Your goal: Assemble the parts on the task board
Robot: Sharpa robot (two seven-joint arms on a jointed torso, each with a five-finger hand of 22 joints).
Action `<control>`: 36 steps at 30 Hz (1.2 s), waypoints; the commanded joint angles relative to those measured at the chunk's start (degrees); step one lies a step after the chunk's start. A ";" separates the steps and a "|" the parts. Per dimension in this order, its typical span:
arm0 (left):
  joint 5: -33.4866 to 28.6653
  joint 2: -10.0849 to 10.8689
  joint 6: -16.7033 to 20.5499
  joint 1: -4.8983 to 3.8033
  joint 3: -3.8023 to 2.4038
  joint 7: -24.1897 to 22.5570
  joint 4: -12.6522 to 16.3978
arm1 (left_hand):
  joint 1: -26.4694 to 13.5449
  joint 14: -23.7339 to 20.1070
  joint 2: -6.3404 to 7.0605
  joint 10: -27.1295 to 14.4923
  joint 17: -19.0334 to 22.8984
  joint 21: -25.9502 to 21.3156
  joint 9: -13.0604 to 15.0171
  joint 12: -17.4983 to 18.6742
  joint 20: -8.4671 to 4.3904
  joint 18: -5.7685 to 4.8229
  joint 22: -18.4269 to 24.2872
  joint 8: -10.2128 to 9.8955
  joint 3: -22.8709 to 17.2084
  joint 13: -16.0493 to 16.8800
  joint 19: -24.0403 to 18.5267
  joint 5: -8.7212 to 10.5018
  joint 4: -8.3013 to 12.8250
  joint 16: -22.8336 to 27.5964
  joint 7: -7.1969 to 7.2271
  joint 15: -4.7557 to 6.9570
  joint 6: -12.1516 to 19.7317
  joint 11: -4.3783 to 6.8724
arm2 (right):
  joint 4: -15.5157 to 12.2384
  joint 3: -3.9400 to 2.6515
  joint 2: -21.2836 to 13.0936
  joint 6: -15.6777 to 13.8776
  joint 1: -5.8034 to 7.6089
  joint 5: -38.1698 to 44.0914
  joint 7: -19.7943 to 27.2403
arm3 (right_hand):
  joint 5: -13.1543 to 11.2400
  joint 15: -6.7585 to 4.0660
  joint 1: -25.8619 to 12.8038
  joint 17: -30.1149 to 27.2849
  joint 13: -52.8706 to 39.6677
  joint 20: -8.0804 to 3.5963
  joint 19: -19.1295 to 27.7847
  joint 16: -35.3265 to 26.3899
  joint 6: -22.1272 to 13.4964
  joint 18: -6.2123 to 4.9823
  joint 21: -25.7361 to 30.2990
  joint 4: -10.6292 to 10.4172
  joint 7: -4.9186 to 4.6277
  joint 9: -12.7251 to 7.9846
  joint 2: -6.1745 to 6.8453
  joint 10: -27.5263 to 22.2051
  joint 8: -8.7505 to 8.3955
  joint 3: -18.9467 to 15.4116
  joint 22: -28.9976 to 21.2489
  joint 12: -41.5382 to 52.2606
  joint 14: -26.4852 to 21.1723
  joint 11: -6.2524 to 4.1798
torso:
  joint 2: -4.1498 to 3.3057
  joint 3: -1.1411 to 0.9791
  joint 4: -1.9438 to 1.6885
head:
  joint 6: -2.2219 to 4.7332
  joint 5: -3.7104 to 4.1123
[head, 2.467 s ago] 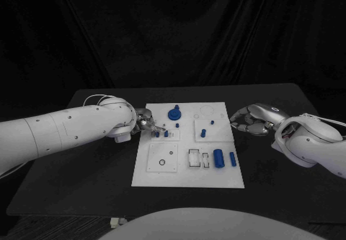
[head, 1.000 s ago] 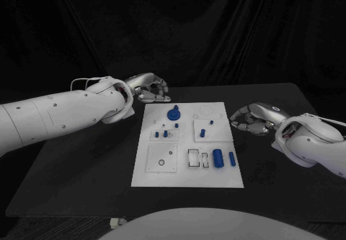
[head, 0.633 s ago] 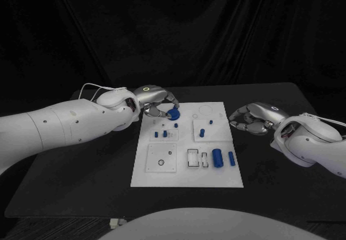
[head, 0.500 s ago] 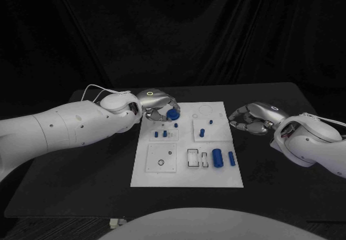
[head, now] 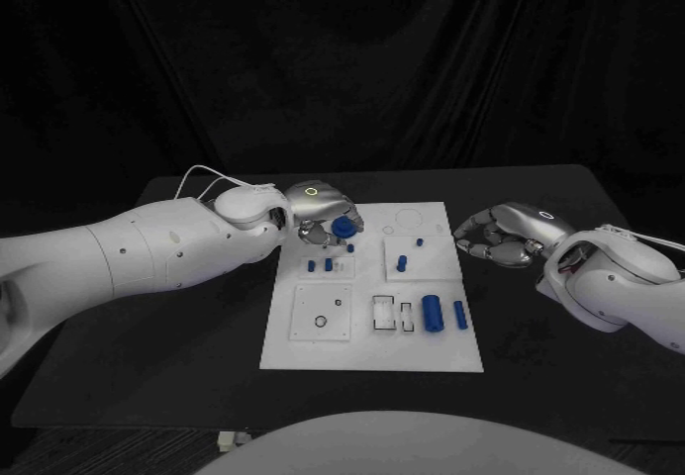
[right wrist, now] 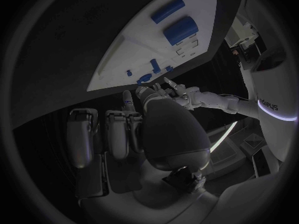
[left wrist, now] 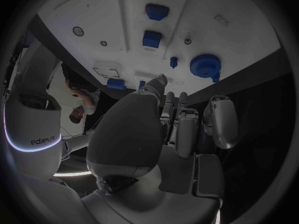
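The white task board (head: 371,346) lies in the middle of the black table. A round blue part (head: 342,227) stands near its far left corner. My left hand (head: 317,210) hovers just left of that part, fingers stretched toward it (left wrist: 206,65) and holding nothing. Small blue pegs (head: 327,264) stand nearer to me, and another peg (head: 403,263) is on the right half. Two blue cylinders (head: 432,312) lie near the right edge. My right hand (head: 500,235) sits curled off the board's right side, empty.
A small black ring (head: 322,321) lies on the near-left square plate. A rectangular slot (head: 385,313) sits beside the cylinders. Bare black table (head: 157,336) surrounds the board on both sides. The right wrist view shows the two cylinders (right wrist: 181,30) on the board.
My left hand left the small pegs, swung over the board's far left corner, then came down beside the round blue part. The right hand has stayed put.
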State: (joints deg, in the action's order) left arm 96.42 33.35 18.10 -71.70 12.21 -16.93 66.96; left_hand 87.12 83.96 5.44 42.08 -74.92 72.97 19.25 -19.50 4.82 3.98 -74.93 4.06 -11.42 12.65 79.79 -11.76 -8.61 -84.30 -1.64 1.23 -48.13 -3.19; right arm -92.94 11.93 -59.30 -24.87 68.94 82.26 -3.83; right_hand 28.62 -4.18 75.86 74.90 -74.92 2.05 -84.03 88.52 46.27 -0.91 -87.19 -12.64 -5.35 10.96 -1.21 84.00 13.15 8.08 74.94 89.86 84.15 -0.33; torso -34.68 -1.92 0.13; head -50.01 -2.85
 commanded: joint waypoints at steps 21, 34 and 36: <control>1.11 -3.45 -3.34 2.43 -0.08 0.15 -3.79 | -0.90 1.12 1.23 6.38 -2.93 0.72 -2.21 -3.11 -0.05 -0.25 -10.02 0.34 -2.65 0.01 1.31 -0.94 -0.02 -0.59 -0.14 0.35 -1.72 -0.04 | -0.24 -0.04 -0.26 -1.11 -0.09 0.14 0.48 | 0.45 0.25 0.02 11.59 -15.08 0.40 -4.44 -0.36 0.68 0.07 0.14 -0.02 -0.01 -0.02 0.42 6.00 0.19 0.34 13.96 0.14 5.10 0.01 | 0.00 -0.06 0.02 | 0.01 0.43; 1.11 -4.45 -1.14 3.18 -0.09 0.01 -5.55 | -0.61 1.04 1.52 7.46 -2.78 0.67 -2.79 -3.55 -0.03 -0.26 -10.11 0.51 -4.19 0.08 1.32 -2.76 0.42 -0.66 -0.55 0.30 -2.37 -0.12 | -0.17 -0.04 -0.18 -0.80 -0.09 0.12 0.37 | 0.49 0.25 0.03 11.46 -15.08 0.40 -4.42 -0.42 0.70 0.06 0.18 0.00 -0.02 -0.02 0.44 6.00 0.19 0.36 13.94 0.14 5.07 0.01 | 0.00 -0.06 0.00 | 0.01 0.54; 1.11 -4.53 -1.09 3.21 -0.09 0.07 -5.72 | -0.28 0.95 1.69 7.20 -2.63 0.49 -3.05 -3.32 -0.01 -0.23 -10.08 0.55 -5.09 -0.04 1.22 -3.91 0.85 -0.64 -0.59 0.26 -2.64 -0.15 | -0.17 -0.04 -0.19 -0.75 -0.09 0.12 0.34 | 0.49 0.25 0.03 11.46 -15.08 0.40 -4.42 -0.42 0.70 0.06 0.18 0.00 -0.02 -0.02 0.44 6.00 0.19 0.36 13.94 0.14 5.07 0.01 | 0.01 -0.06 -0.01 | 0.01 0.54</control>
State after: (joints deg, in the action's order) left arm 97.42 29.01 15.89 -68.60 12.19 -16.66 61.34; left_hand 86.74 83.96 6.87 49.10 -74.91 73.41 16.29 -22.83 4.81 3.97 -74.92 4.28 -16.09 12.69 80.62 -15.24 -7.89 -84.75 -2.17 1.22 -50.28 -3.26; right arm -93.02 11.93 -59.42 -25.09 68.94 82.25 -3.56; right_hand 28.97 -4.18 75.86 74.90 -74.92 2.05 -84.03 88.30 46.68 -0.91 -87.19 -12.64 -5.35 10.97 -1.21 84.00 13.15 8.08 74.92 89.86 84.15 -0.33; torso -34.69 -1.98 0.14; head -50.01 -2.31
